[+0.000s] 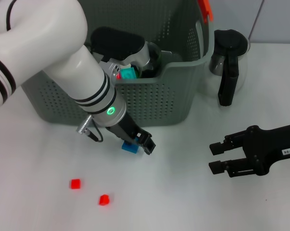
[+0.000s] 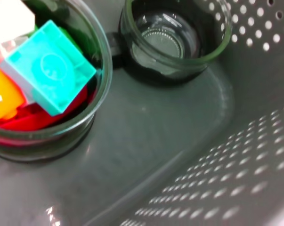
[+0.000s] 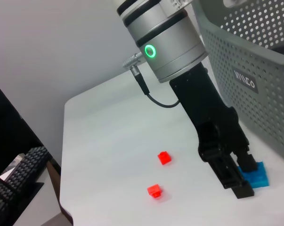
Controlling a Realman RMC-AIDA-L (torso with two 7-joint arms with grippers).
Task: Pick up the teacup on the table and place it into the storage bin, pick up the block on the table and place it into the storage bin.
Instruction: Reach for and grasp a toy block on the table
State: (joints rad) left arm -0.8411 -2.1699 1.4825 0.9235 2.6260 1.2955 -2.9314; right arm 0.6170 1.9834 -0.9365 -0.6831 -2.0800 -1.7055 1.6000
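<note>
Teacup [image 2: 175,35] already in storage bin [image 1: 149,103]. Left gripper [image 1: 144,143], jaws astride blue block [image 1: 130,147] at bin's 6 o'clock, not lifted. Right gripper [image 1: 218,157] idle, jaws apart.

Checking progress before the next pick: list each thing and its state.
left gripper: down at the blue block, fingers straddling it
blue block: on the table
two red blocks: loose on the table
storage bin: upright, holds two glass cups
right gripper: open, idle
black kettle: upright beside bin
</note>
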